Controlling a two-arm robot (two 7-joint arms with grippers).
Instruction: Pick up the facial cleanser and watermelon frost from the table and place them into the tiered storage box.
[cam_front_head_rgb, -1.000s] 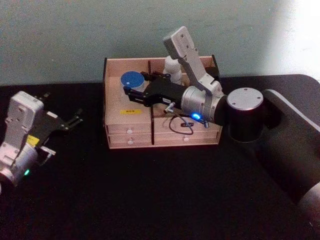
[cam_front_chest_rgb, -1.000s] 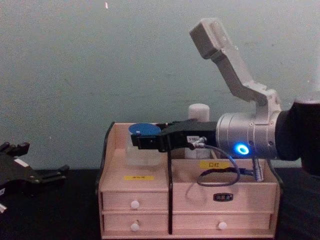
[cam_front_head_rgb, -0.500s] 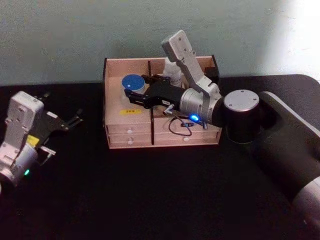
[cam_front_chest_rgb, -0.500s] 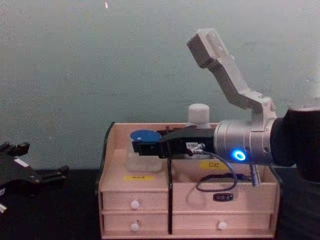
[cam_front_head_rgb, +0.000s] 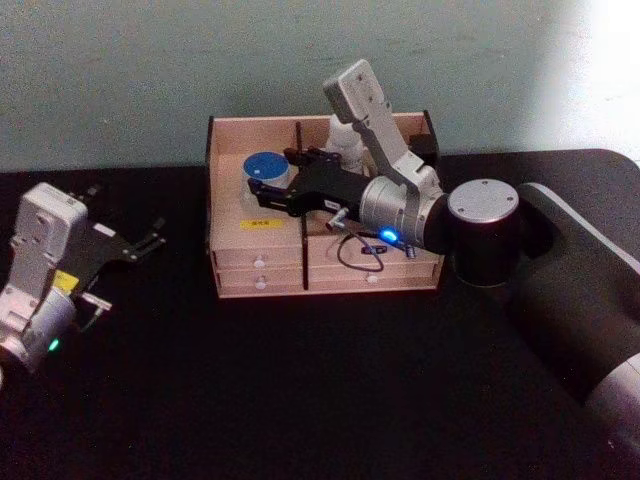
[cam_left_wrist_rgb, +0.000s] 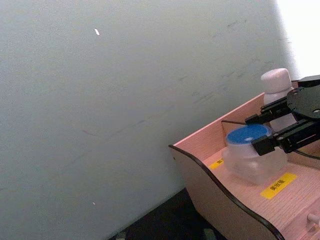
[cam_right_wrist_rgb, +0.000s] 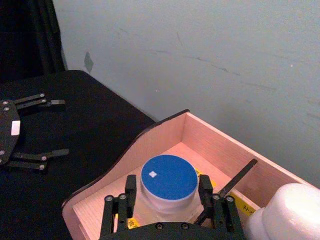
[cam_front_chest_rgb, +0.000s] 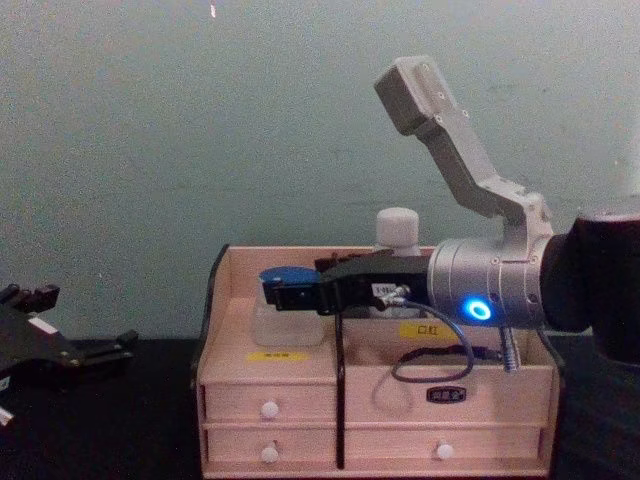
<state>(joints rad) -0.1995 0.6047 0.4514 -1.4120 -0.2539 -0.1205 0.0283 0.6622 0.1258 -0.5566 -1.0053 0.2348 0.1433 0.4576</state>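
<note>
Items in the tiered storage box (cam_front_head_rgb: 225, 262) now include a translucent jar with a blue lid (cam_right_wrist_rgb: 168, 178) in the upper left compartment and a white-capped bottle (cam_front_chest_rgb: 397, 231) behind the dividing partition (cam_right_wrist_rgb: 235, 178). We cannot tell which is the facial cleanser and which the watermelon frost.

Our right gripper (cam_right_wrist_rgb: 169, 200) reaches over the box, its fingers (cam_right_wrist_rgb: 204, 186) straddling the jar just below the lid. We judge the jaws narrowly parted about the jar, touching or nearly so, with the jar resting on the compartment floor. To release well, we should spread the fingers evenly, then rise straight up, so neither pad drags the jar sideways nor knocks the thin partition or the bottle beside it.

Our left gripper (cam_front_head_rgb: 135, 243) idles over the black table (cam_front_head_rgb: 300, 400), well apart from the box, jaws wide and empty.

Pale, smooth wood with dark curved edges forms the box; yellow labels (cam_front_chest_rgb: 276, 355) and white knobs (cam_front_chest_rgb: 269, 408) mark its front. The jar looks frosted and rounded, its lid flat and matte.
</note>
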